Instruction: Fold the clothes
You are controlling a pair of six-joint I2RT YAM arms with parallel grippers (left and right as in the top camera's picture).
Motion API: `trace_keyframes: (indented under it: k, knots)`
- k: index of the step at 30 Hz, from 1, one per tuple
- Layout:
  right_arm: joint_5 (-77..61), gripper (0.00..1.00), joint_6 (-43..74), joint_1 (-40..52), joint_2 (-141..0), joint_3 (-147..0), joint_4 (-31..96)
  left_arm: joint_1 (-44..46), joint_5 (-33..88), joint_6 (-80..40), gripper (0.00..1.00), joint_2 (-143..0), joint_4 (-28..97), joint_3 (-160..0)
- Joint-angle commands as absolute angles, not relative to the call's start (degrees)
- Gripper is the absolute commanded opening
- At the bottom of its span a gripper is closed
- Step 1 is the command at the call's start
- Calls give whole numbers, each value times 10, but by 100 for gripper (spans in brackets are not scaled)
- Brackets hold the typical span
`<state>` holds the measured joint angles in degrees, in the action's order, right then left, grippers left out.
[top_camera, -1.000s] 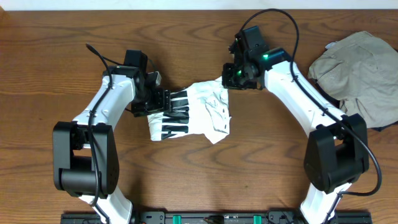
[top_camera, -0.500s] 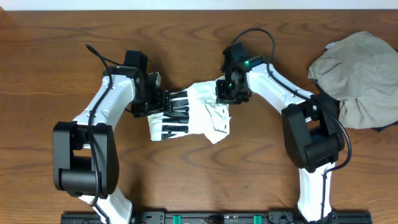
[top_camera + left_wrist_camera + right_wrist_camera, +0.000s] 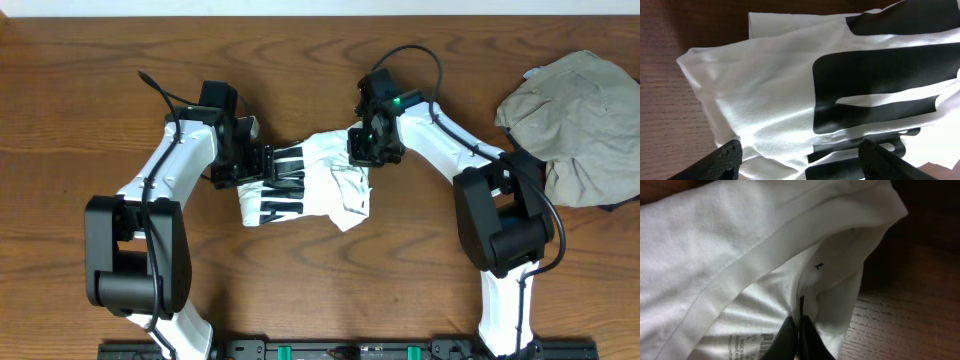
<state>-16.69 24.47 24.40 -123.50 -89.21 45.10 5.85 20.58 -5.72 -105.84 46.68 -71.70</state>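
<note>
A white T-shirt [image 3: 320, 190] with black print lies bunched at the table's middle; it fills the left wrist view [image 3: 790, 95] and the right wrist view [image 3: 740, 255]. My left gripper [image 3: 268, 166] is open, its two fingers spread over the shirt's printed left part [image 3: 800, 157]. My right gripper [image 3: 366, 150] is shut on the white T-shirt at its neck edge, near the printed label [image 3: 799, 335].
A heap of beige clothes [image 3: 572, 112] lies at the far right of the wooden table [image 3: 90, 100], with a dark item under its lower edge.
My right arm has swung left and down onto the shirt's upper right edge and closed on the fabric. The left arm has stayed still.
</note>
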Motion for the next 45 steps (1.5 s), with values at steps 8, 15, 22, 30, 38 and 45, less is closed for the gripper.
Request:
trace_keyframes:
  k: [8,15,22,30,38,45]
  knots:
    - [-118,1,263,239,-1235,-900,461,58,198,-47,77,-1048,471,-713]
    - [-94,1,261,212,-1235,-900,485,58,198,-47,77,-1048,470,-713]
    - [-76,1,239,209,-1235,-900,487,58,198,-47,77,-1048,470,-713]
    - [-6,1,239,210,-1235,-922,547,58,199,-47,77,-1047,473,-719]
    - [91,66,242,211,-1235,-1056,695,58,201,-47,77,-996,474,-731]
    - [-29,99,216,201,-1235,-1118,736,83,291,-47,77,-955,458,-731]
